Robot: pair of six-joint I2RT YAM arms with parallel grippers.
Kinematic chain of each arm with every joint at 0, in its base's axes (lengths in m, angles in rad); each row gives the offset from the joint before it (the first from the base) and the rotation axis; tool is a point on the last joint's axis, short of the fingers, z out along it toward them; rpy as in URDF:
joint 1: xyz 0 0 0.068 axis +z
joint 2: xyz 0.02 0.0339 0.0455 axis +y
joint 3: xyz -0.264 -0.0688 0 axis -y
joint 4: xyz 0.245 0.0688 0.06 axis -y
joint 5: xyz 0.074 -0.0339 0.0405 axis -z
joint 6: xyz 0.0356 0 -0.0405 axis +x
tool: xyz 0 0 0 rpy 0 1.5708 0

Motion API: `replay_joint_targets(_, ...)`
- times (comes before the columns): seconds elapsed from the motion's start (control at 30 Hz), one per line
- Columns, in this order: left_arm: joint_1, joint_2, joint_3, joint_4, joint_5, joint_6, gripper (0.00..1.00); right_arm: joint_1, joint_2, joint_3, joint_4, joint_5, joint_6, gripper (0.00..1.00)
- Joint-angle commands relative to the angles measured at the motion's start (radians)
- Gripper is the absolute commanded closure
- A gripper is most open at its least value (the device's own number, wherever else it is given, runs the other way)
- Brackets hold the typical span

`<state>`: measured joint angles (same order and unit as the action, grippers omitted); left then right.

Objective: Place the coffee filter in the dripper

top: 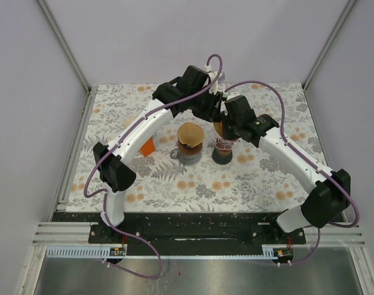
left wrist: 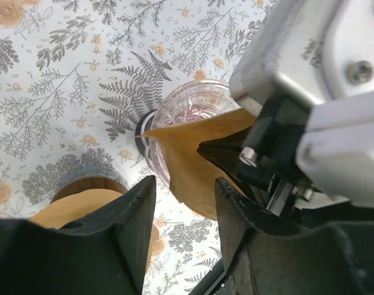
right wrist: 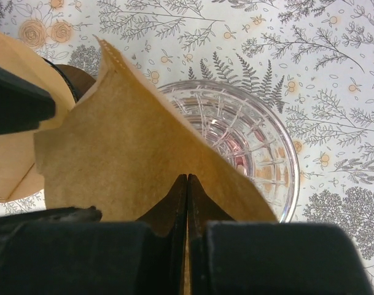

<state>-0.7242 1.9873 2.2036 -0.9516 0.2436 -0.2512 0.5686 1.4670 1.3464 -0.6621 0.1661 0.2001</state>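
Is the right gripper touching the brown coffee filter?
Touching. The right wrist view shows the right gripper closed on the coffee filter, with no gap between them.

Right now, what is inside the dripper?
In the right wrist view the dripper shows only its ribbed glass and a pinkish bottom. The filter, pinched in the right gripper, covers the rest of it, so what lies there cannot be seen.

Lab enclosure: aluminium frame (top: 65, 46), white walls (top: 27, 92)
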Motion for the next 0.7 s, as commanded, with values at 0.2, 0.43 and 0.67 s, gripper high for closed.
replay_joint_targets(0.2, 0.086, -0.091, 0.077, -0.025, 0.037, 0.056, 0.19, -0.003, 0.058, 0.118, -0.070, 0.013, 0.004, 1.00)
replay_joint_targets(0.43, 0.209, -0.254, -0.079, -0.038, 0.083, 0.179, 0.12, -0.007, 0.131, 0.187, -0.151, -0.013, -0.024, 1.00)
replay_joint_targets(0.67, 0.414, -0.380, -0.218, -0.049, 0.071, 0.228, 0.10, -0.009, 0.213, 0.249, -0.218, -0.048, -0.025, 1.00)
